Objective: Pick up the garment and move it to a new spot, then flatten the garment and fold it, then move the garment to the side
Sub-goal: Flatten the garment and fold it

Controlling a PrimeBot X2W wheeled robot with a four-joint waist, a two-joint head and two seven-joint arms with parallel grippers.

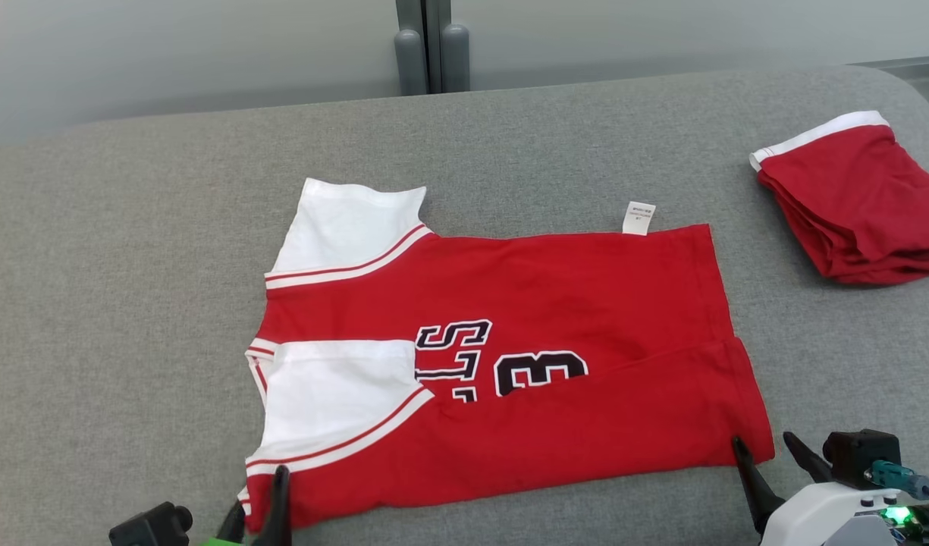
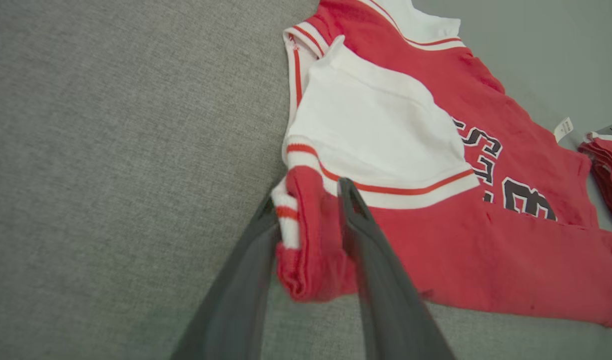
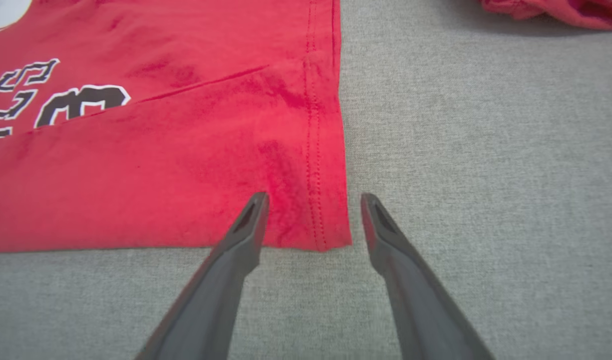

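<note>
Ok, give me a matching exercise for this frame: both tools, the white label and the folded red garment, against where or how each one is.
Things:
1. left tool
2. right tool
3. white label
4. folded red garment

Places or states:
A. at the far right of the grey surface
B. open, astride the hem corner of the jersey
C. at the jersey's far edge
D. around the jersey's bunched corner at its sleeve end

Pairs: 1-D, 2-B, 3-C, 4-A.
</note>
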